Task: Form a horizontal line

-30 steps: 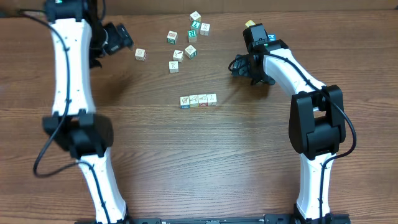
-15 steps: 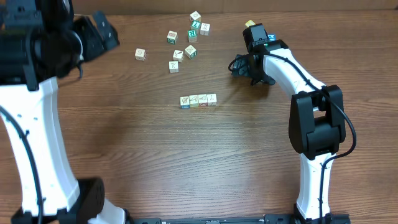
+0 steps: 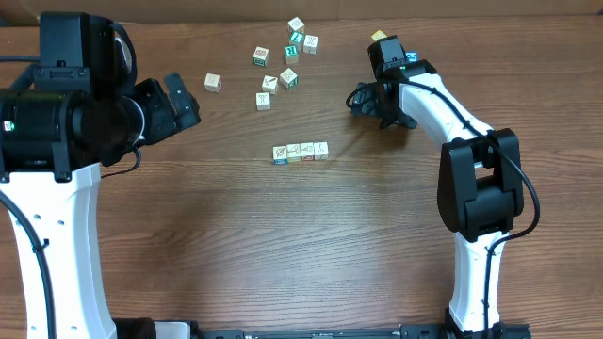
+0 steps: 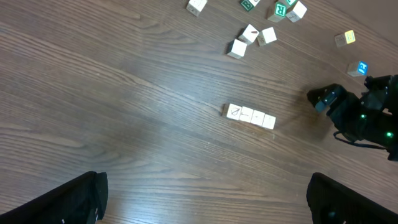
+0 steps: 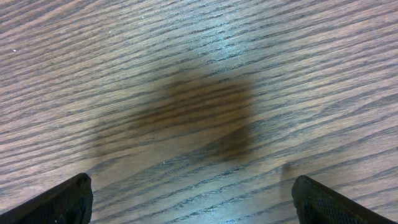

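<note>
Marks on horizontal line unreadable; loose blue cube perhaps "H"; left tool, right tool released, empty.

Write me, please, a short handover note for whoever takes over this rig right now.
Left tool: open, empty, raised, off to the row's left.
Right tool: open, empty, low over bare table, right of the row and farther back.
Row of four cubes: mid-table, touching edge to edge, level.
Loose cubes: scattered behind the row, apart from it.
Done: the line looks formed.
Left: seemingly nothing more.
</note>
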Tool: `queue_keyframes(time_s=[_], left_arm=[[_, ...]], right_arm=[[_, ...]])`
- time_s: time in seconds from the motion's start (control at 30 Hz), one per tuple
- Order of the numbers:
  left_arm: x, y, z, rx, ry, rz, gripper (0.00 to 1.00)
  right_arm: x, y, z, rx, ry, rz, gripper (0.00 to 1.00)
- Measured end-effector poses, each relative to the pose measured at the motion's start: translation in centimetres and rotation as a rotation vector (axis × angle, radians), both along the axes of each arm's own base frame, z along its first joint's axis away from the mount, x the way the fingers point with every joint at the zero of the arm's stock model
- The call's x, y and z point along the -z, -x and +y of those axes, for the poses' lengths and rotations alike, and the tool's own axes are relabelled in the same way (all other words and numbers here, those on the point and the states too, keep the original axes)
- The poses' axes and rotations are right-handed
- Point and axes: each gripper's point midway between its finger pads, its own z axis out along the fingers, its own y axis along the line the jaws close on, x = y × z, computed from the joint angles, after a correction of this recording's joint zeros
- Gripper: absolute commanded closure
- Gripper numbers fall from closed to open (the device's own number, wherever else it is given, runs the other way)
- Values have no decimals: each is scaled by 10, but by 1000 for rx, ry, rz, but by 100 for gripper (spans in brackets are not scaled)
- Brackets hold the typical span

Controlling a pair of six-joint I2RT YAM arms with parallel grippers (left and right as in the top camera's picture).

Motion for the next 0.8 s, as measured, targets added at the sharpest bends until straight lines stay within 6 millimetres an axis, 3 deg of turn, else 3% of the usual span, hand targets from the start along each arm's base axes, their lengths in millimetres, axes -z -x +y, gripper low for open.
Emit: queue_keyframes(time_s=[0.23,0.67,0.8], left_arm=[[20,9,0,0,-2,62,0],[105,84,2,0,-8,329,1],[113,76,1,1,-3,258,1]], right_arm=[[0,0,0,0,0,1,0],[0,0,0,0,0,0,0],[0,0,0,0,0,1,0]])
